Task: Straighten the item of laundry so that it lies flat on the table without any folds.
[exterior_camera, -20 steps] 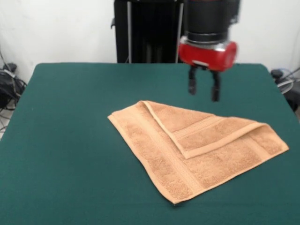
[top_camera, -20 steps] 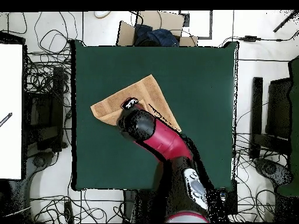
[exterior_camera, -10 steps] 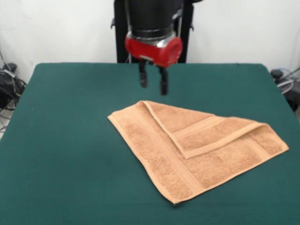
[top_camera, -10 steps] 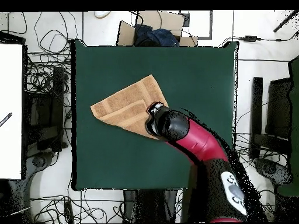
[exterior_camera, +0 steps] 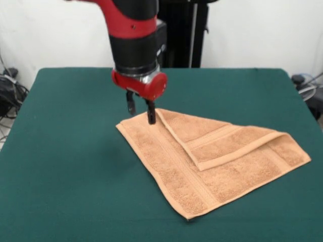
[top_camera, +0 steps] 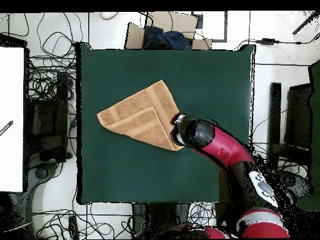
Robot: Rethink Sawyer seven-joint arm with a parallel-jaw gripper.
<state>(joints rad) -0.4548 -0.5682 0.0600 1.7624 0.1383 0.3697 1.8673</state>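
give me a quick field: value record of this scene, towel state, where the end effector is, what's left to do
item: light orange-tan terry-cloth towel with woven border bands
surface: dark green felt-covered table
towel state: one corner flap folded over the rest, so not flat
end effector: black two-finger tip on the red and black arm, fingers parted, low over the towel's corner nearest the robot
contact: not gripping the towel; whether the tips touch it cannot be told
remaining: folded flap not yet opened out
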